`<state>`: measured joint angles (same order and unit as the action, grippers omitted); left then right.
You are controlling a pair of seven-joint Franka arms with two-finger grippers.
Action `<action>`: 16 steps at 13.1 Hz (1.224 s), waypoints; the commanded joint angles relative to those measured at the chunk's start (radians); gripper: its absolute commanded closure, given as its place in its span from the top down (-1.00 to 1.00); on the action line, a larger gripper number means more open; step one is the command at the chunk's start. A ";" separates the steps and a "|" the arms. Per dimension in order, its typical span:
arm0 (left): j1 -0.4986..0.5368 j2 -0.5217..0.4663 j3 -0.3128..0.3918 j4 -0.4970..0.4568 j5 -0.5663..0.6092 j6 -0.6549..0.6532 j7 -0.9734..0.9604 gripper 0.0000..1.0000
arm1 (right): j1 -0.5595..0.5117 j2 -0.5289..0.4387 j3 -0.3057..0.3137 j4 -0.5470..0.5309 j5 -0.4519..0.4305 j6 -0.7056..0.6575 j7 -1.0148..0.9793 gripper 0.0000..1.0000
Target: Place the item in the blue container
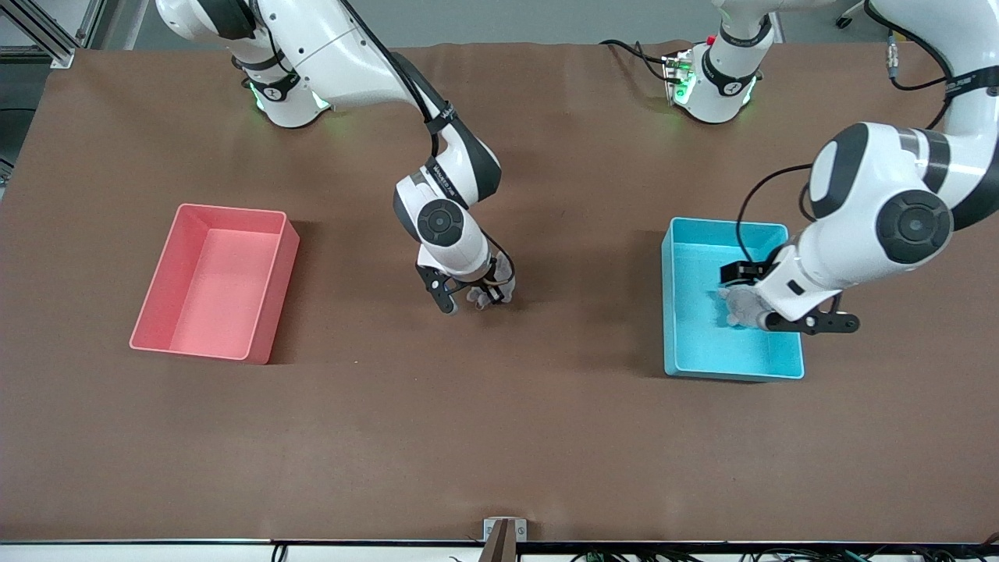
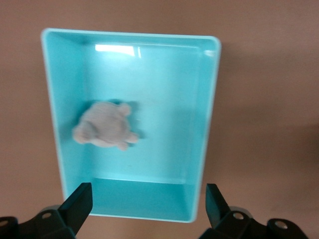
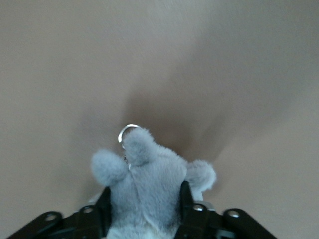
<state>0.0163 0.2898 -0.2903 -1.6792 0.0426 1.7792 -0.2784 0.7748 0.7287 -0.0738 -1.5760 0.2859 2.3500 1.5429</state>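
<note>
Right gripper (image 3: 144, 211) fingers (image 3: 102, 209) perhaps clasping grey plush (image 3: 149, 184)

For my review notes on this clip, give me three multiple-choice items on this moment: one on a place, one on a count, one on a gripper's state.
1. Where is the beige plush toy?
A. In the blue bin
B. In the pink bin
C. On the bare table

2. How many bins are on the table?
A. One
B. Two
C. Three

3. How is the left gripper?
A. Shut on the beige toy
B. Shut on nothing
C. Open over the blue bin

Key:
1 A: the left wrist view shows the toy lying on the blue bin's floor.
2 B: the front view shows one pink and one blue.
3 C: its fingers stand wide apart above the bin, with the toy lying free below.

The right gripper, low over mid-table, has a grey plush toy between its fingers.
</note>
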 commanded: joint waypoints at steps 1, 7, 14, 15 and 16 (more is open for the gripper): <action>-0.038 0.035 -0.062 0.039 -0.021 0.000 -0.164 0.99 | -0.043 -0.049 0.002 0.024 -0.066 -0.094 -0.094 1.00; -0.272 0.173 -0.067 0.133 -0.021 0.124 -0.433 0.99 | -0.299 -0.285 -0.004 0.005 -0.099 -0.464 -0.690 1.00; -0.453 0.347 -0.060 0.205 -0.012 0.446 -0.680 0.99 | -0.652 -0.416 -0.004 -0.036 -0.194 -0.642 -1.389 1.00; -0.475 0.380 -0.056 0.240 -0.010 0.466 -0.683 0.99 | -0.673 -0.428 -0.004 -0.036 -0.220 -0.658 -1.421 1.00; -0.490 0.400 -0.056 0.255 -0.009 0.486 -0.683 0.99 | -0.692 -0.443 -0.004 -0.035 -0.246 -0.659 -1.428 1.00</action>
<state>-0.4368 0.6268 -0.3577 -1.5083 0.0289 2.2486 -0.9464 0.1139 0.3490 -0.1034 -1.5642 0.0889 1.6939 0.1484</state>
